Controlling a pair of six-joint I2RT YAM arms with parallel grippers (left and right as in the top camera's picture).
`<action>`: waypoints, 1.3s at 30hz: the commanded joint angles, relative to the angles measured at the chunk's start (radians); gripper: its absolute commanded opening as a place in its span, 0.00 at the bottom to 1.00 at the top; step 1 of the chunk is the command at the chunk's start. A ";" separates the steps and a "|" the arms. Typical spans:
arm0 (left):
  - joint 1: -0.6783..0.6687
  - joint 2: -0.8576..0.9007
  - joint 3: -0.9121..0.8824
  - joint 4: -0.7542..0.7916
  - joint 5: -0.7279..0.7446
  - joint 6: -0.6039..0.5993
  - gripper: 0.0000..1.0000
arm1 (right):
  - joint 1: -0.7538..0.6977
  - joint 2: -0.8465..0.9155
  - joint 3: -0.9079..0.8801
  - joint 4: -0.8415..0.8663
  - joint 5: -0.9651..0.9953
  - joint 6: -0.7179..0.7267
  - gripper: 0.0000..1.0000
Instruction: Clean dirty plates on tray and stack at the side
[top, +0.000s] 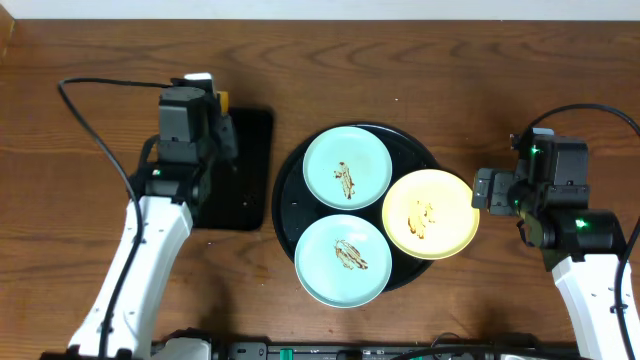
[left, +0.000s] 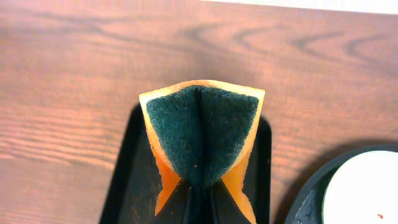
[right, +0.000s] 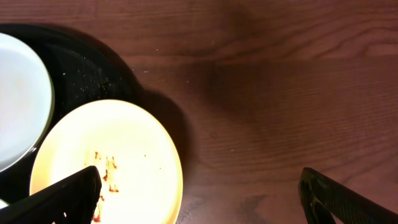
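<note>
Three small, round, shallow plates sit on the tray (top: 287, 195), a wide, glossy black disc with a raised rim. All three show brown sauce smears in the middle. The far blue plate (top: 347, 168) lies wholly inside the rim. The near blue plate (top: 342, 260) pokes out over the front edge. The yellow plate (top: 430, 213) hangs out over the tray's right side, and its edge touches or laps both blue ones.

The right gripper (top: 485, 190) hovers just beside the yellow plate's outer edge. Its wrist view shows the black fingers (right: 62, 199) spread wide, one over the plate's rim and the other out over bare wood, with nothing between them.

To the left of the round tray, close beside it, lies a smaller rectangular tray (top: 245, 170), flat and matte black. The left gripper (top: 218, 125) is above its far end, pinched tight on a sponge (left: 202, 134). The sponge is orange foam with a coarse dark green scouring face, and it is folded down the middle so the green side faces in. It is well apart from the plates.

Everything rests on a brown wooden table (top: 400, 60) with strong grain.
</note>
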 joint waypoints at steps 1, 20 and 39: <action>0.004 -0.052 0.024 0.020 -0.046 0.025 0.07 | -0.001 0.002 0.018 0.000 0.013 0.009 0.99; 0.004 -0.037 0.024 -0.064 -0.072 0.035 0.07 | -0.002 0.050 0.018 -0.022 0.013 0.010 0.99; 0.004 0.201 0.024 -0.178 0.063 0.028 0.08 | -0.064 0.339 0.018 -0.038 -0.170 0.045 0.80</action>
